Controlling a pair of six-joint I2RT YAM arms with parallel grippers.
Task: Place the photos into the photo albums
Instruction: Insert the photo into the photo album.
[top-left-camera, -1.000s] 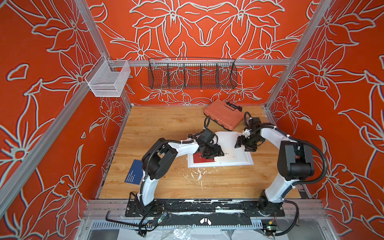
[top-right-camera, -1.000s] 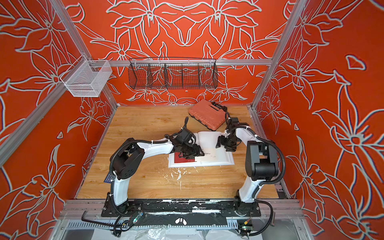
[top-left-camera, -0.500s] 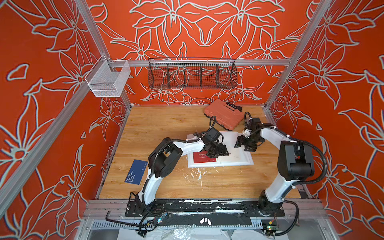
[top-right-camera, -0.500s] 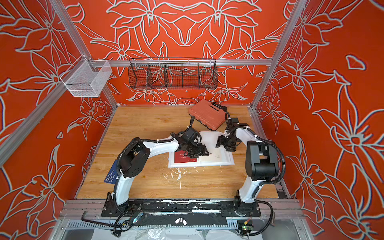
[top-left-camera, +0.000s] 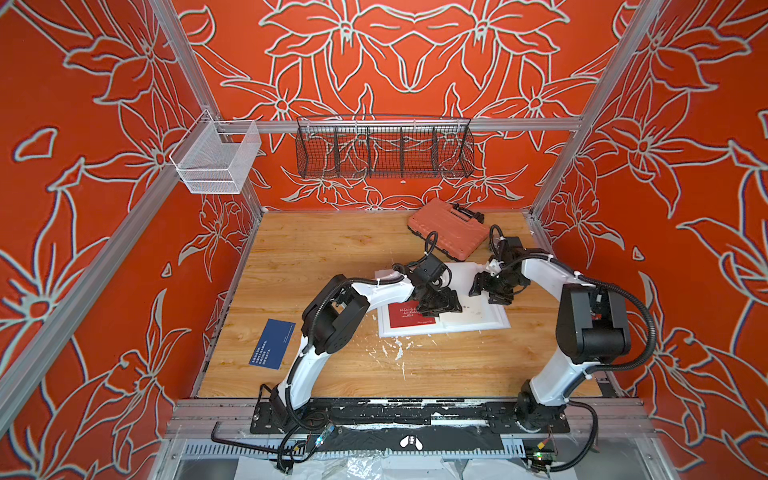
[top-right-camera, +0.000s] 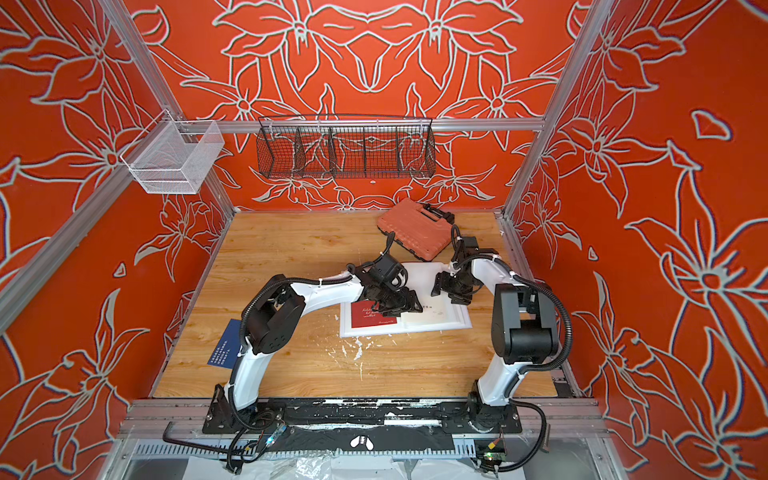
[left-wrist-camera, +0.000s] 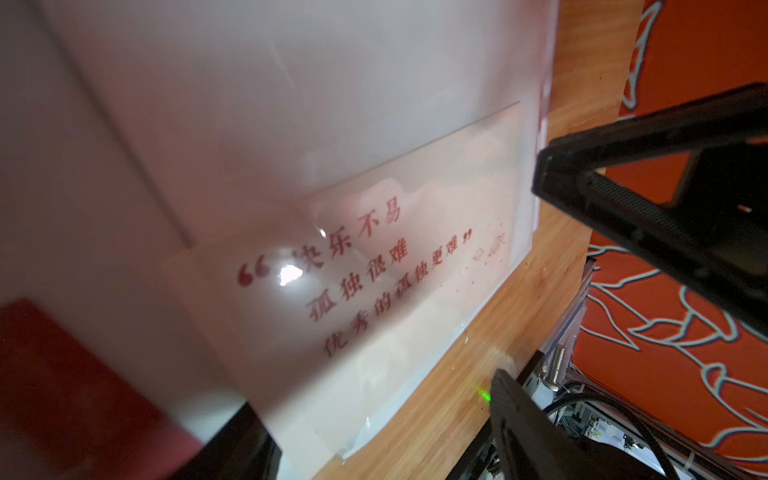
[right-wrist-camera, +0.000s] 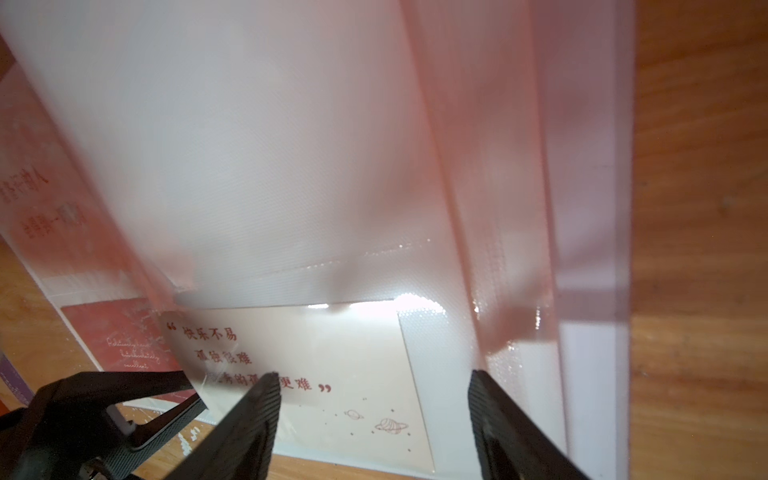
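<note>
The white photo album (top-left-camera: 503, 321) lies open mid-table. A dark red photo (top-left-camera: 405, 316) sits on its left page. On the right page a white photo (left-wrist-camera: 374, 282) with reddish Chinese text is under a clear sleeve. A navy photo (top-left-camera: 272, 343) lies on the wood at the left. My left gripper (top-left-camera: 440, 301) hovers low over the album's middle, open, and a loose page drapes over one of its fingers. My right gripper (right-wrist-camera: 374, 399) is open just above the white photo (right-wrist-camera: 332, 374), holding nothing. A lifted page blurs much of both wrist views.
An orange ribbed case (top-left-camera: 449, 235) lies just behind the album, close to the right arm. A black wire basket (top-left-camera: 384, 151) hangs on the back rail and a white mesh basket (top-left-camera: 216, 162) on the left rail. White flecks (top-left-camera: 395, 349) dot the wood in front of the album.
My left gripper has slid right, from over the red photo toward the album's middle, and its jaws have widened. The right arm has not moved.
</note>
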